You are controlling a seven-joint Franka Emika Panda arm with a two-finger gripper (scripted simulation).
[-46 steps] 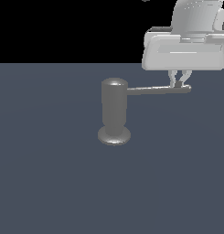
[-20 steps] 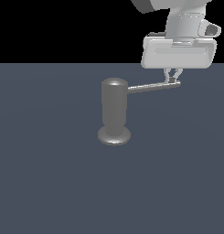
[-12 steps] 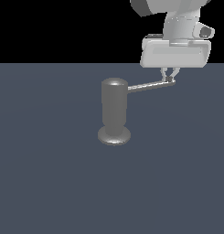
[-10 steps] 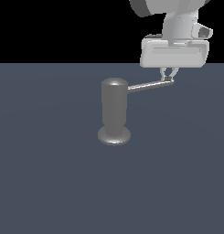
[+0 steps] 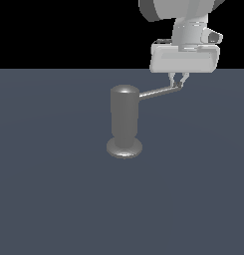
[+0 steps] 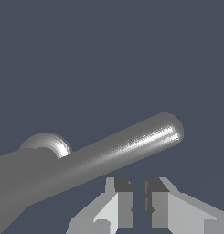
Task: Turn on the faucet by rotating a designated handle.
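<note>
- I see the faucet (image 5: 124,122) upright on the dark floor, centre of the exterior view, its handle (image 5: 159,92) angled up toward that view's right.
- My gripper (image 5: 178,82) sits at the rod's tip, jaws nearly together, pushing, not clasping, I think.
- Rotation looks partly done; I judge more sweep remains.
- No writing or labels visible.

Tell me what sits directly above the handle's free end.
The gripper hangs over the handle tip, fingers nearly together beside the rod. Whether they touch it cannot be seen.
</note>
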